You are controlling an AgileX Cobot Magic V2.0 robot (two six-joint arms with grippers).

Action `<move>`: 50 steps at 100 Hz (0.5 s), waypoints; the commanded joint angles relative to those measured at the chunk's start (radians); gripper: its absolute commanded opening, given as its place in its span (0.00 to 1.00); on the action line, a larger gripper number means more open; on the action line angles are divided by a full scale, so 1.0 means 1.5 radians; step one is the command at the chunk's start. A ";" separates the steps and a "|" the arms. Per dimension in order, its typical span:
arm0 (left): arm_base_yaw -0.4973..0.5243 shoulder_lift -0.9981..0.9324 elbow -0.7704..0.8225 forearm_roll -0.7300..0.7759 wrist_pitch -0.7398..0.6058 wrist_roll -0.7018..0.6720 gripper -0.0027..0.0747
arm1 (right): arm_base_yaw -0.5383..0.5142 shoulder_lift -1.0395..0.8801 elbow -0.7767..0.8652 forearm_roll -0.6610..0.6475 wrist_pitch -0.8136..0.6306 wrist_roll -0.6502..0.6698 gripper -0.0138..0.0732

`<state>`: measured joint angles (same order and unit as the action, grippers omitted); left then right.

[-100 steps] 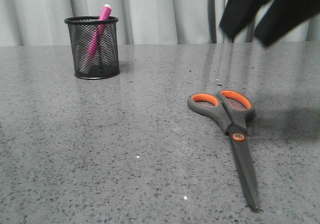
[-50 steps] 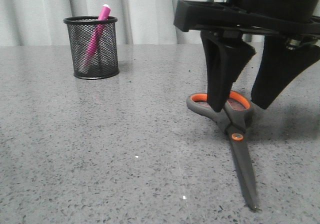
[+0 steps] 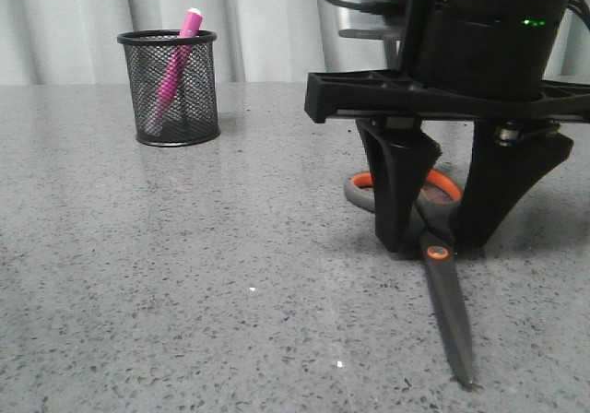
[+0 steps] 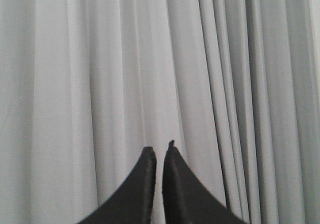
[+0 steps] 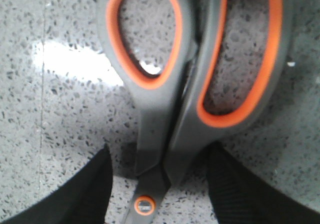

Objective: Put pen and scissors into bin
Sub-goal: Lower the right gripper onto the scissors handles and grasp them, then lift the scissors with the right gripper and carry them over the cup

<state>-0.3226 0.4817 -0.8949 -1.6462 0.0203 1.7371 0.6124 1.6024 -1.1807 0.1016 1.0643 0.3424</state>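
Observation:
The scissors (image 3: 449, 293) lie flat on the grey table at the right, handles far, blades toward the near edge. My right gripper (image 3: 435, 244) is open and stands down over them, one finger on each side of the shanks just behind the orange pivot; the right wrist view shows the scissors (image 5: 165, 134) between the fingers, untouched. The magenta pen (image 3: 177, 67) stands tilted inside the black mesh bin (image 3: 171, 88) at the far left. My left gripper (image 4: 159, 149) is shut and empty, facing only the curtain; it is out of the front view.
The speckled grey table (image 3: 184, 275) stretches between the bin and the scissors. A pale pleated curtain (image 3: 267, 17) hangs behind the table's far edge.
My right gripper has come down from the upper right onto the scissors, its open fingers now straddling them at the table. The bin, pen and scissors have not moved.

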 commanded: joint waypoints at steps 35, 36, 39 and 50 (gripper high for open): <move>-0.008 0.010 -0.016 -0.006 0.014 -0.008 0.05 | 0.013 0.058 -0.038 -0.073 0.013 0.001 0.17; -0.008 0.010 -0.016 -0.006 0.014 -0.008 0.05 | 0.013 0.060 -0.041 -0.076 0.015 0.001 0.15; -0.008 0.010 -0.016 -0.006 0.014 -0.008 0.05 | 0.013 0.059 -0.043 -0.084 0.014 0.001 0.09; -0.008 0.010 -0.016 0.001 0.014 -0.008 0.05 | 0.013 0.056 -0.075 -0.133 0.013 0.001 0.09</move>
<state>-0.3286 0.4817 -0.8949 -1.6462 0.0220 1.7371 0.6342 1.6824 -1.2563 0.0113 1.1466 0.3548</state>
